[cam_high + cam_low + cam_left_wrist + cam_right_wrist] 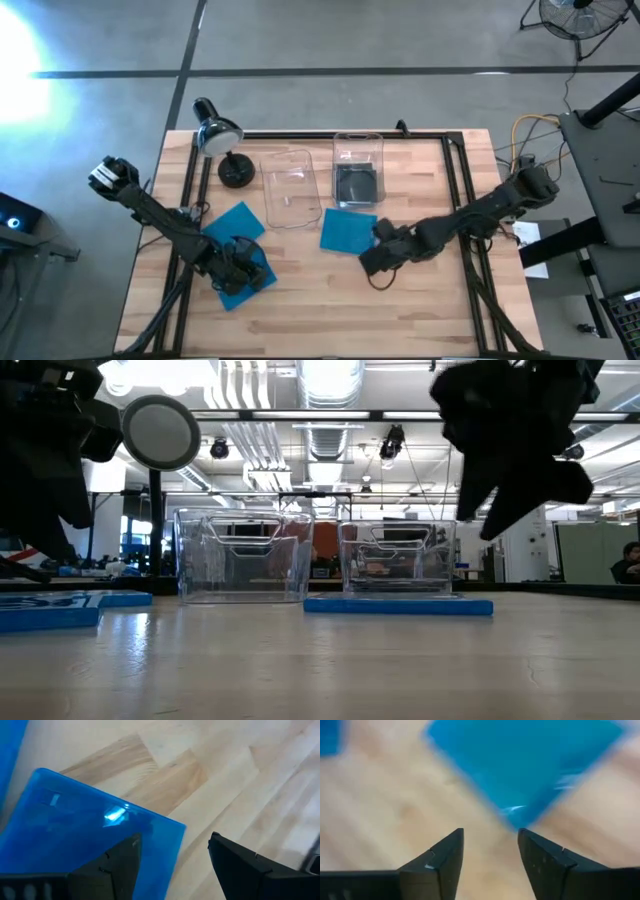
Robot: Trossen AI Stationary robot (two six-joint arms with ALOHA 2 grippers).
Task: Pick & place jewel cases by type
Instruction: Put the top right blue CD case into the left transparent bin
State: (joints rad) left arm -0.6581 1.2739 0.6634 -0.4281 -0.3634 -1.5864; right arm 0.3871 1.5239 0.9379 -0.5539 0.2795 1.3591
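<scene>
We're looking at the right gripper [490,852] sitting low over the counter [420,310], just right of the blue case [347,231] lying flat in front of the right bin [357,165]. Its jaws are standing apart with nothing between them, and in the right wrist view a corner of that case [530,765] is pointing straight at the gap, just short of the tips and not touching them.

The left gripper [175,865] is hanging over the near-left blue case [85,840]. Its jaws are apart too, one finger [115,870] sitting over the case's edge and the other over bare wood, so nothing's clamped. Another blue case [236,222] is lying just behind it, near the lamp [222,140].

A dark case [356,184] is already lying in the right bin, and the left bin [288,187] is standing beside it.
</scene>
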